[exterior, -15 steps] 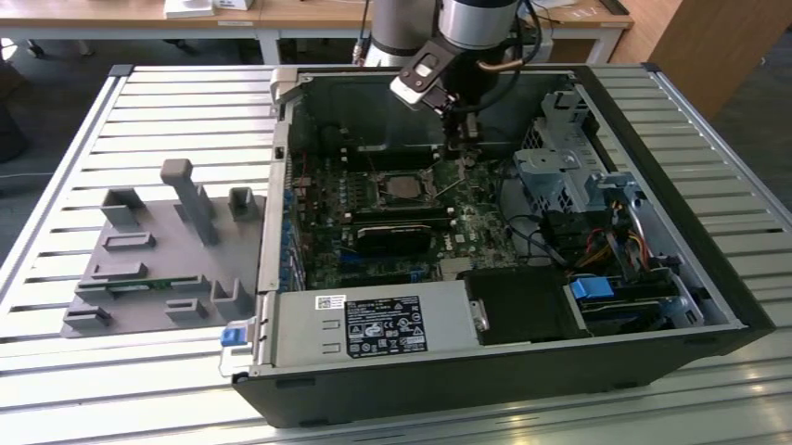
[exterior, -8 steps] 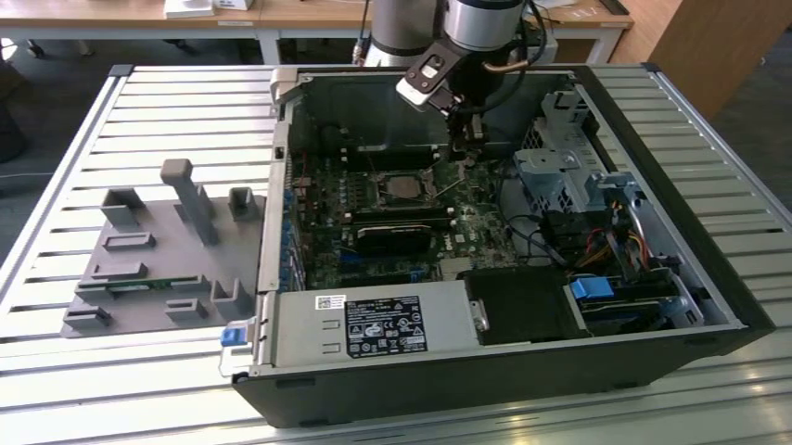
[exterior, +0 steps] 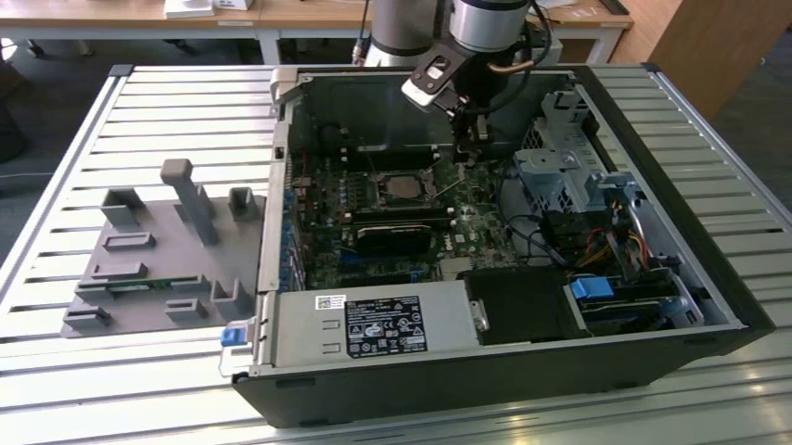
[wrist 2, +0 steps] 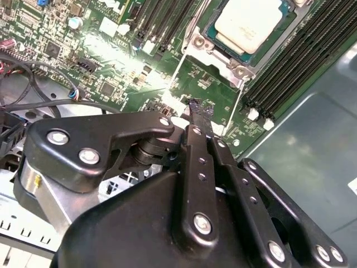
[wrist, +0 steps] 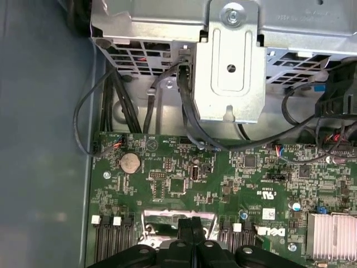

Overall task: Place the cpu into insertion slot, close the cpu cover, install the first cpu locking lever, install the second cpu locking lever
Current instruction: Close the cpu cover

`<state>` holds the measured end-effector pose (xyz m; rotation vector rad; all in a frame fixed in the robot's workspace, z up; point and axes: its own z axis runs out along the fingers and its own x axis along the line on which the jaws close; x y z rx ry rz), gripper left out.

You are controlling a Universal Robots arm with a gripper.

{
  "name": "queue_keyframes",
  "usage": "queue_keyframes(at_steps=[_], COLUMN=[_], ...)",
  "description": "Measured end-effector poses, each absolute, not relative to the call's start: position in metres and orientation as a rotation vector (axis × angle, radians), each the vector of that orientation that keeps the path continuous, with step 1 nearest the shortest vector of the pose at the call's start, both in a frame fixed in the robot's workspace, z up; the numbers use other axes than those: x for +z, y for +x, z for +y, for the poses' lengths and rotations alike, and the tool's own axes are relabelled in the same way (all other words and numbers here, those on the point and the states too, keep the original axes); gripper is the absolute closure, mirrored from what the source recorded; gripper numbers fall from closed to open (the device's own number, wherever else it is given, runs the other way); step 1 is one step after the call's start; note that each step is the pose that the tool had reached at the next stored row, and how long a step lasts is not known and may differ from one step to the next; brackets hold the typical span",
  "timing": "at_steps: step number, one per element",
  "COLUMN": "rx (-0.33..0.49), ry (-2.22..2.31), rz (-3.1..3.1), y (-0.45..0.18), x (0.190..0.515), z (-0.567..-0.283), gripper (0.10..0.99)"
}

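Pincer (wrist 2: 199, 107): black metal linkage with round screw heads. Its two slim fingers are pressed together at the tips, with nothing seen between them in both wrist views (wrist: 192, 222).
Cpu (wrist 2: 248, 21): flat square with a pale matte metal top, seated in the insertion slot (exterior: 374, 189) a little beyond the pincer's tips.
Cpu cover (wrist 2: 215, 54): thin silvery frame lying around the chip's edges.
Lever rods (wrist 2: 177, 72): two thin bright wires running from the frame toward the pincer, one on either side of its tips; whether they are latched cannot be told.
Motherboard (wrist: 184, 184): green and densely studded, directly beneath the pincer.
Coin cell (wrist: 129, 162): round and shiny, on the board ahead of the pincer.
Drive cage (wrist: 231, 67): folded bare sheet steel, beyond the board, with black cables looping under it.
Computer case (exterior: 495, 380): black shell lying open, with the pincer (exterior: 468, 156) hanging inside it.
Power supply box (exterior: 371, 324): grey and labelled, well apart from the pincer.
Table (exterior: 148, 111): pale ribbed metal slats.
Fixture plate (exterior: 155, 278): matte grey with upright blocks, to the exterior view's left of the case.
Room: wooden desks (exterior: 310, 11) behind the arm.
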<state>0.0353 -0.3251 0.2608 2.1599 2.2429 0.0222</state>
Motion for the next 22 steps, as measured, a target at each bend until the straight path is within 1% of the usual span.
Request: queue_keyframes(at_steps=[22], rx=[-0.001], ry=[2.153], rz=[2.23], y=[0.052], x=[0.255], z=[-0.314], gripper=[0.98])
